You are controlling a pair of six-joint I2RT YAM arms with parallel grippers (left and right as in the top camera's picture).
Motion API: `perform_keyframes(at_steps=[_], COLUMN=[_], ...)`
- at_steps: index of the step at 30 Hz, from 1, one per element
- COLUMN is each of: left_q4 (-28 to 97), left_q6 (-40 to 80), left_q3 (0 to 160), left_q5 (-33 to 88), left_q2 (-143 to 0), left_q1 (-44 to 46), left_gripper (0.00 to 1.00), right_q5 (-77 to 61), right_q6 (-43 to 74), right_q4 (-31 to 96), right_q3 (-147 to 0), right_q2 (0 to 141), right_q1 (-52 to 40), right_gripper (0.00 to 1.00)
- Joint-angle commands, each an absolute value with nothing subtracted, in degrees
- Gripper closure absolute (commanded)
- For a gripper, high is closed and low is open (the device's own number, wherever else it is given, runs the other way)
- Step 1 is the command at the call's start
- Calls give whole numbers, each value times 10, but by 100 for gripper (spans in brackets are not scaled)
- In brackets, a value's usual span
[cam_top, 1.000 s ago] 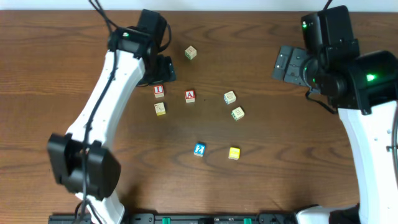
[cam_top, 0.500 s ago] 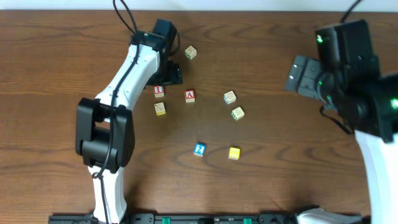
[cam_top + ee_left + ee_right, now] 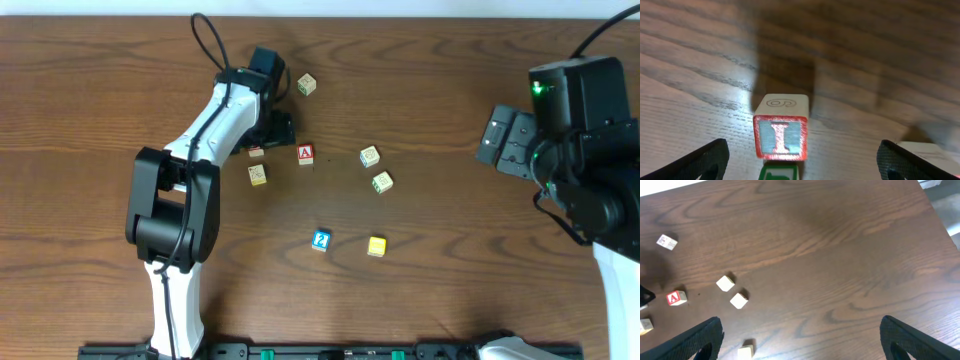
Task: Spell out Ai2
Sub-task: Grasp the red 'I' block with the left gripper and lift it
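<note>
The red-bordered "I" cube point(image 3: 780, 136) stands on the table, centred between my left gripper's point(image 3: 800, 172) open fingers point(image 3: 702, 160) and a little ahead of them. In the overhead view my left gripper point(image 3: 268, 136) hangs over the "I" cube point(image 3: 256, 152) and hides part of it. The red-bordered "A" cube point(image 3: 305, 154) sits just to its right and also shows in the right wrist view point(image 3: 676, 298). The blue "2" cube point(image 3: 320, 240) lies nearer the front. My right gripper point(image 3: 505, 140) is open and empty, high at the far right, with open fingers point(image 3: 695, 340).
A plain yellow cube point(image 3: 376, 245) sits beside the "2". Whitish green-marked cubes lie at the back point(image 3: 306, 84), below the "I" point(image 3: 257, 174), and to the right point(image 3: 369, 156) point(image 3: 381, 181). A green-marked cube lies just in front of the "I" cube.
My left gripper has moved down over the "I" cube, now partly covering it. My right arm has pulled away to the right. No cube has moved.
</note>
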State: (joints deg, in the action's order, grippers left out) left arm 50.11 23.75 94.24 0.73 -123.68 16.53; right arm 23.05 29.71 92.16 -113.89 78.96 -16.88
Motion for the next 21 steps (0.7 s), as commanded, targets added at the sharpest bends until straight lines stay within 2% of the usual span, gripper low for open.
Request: perform_keyframes(at_steps=[1,8,9,10,14,15,16,17,19,21], left_q4=[487,437,431,428,424,424,426,427,428,428], left_q6=[240,235,233,233,233,233,233,233,233,233], left_q3=[920,900,900,900,900,900,900,900,900,900], left_q5=[2,-6,-6,-6,-18,-22,-26,-32,-36,-36], left_q2=[-1244,-1244,-1244,-1244,-1244,-1244,-1244,-1244,-1244,-1244], left_q1=[160,161,160,161,161,161,161,161,161,161], left_gripper=[4,4,0,5,42,48,52,52,61,62], right_q5=[245,237,237,237,237,235,235,235,235,235], right_q6=[302,284,281,282,282,282,282,282,282,282], right_q4=[924,926,927,928,933,933,933,933,933,933], right_q3=[-1138,-1138,-1138,-1138,-1138,-1138,-1138,-1138,-1138,-1138], right_q2=[786,786,786,786,786,786,786,786,786,786], right_q1=[-166,-166,-166,-166,-166,-166,-166,-166,-166,-166], right_gripper=[1,1,1,1,1,1,1,1,1,1])
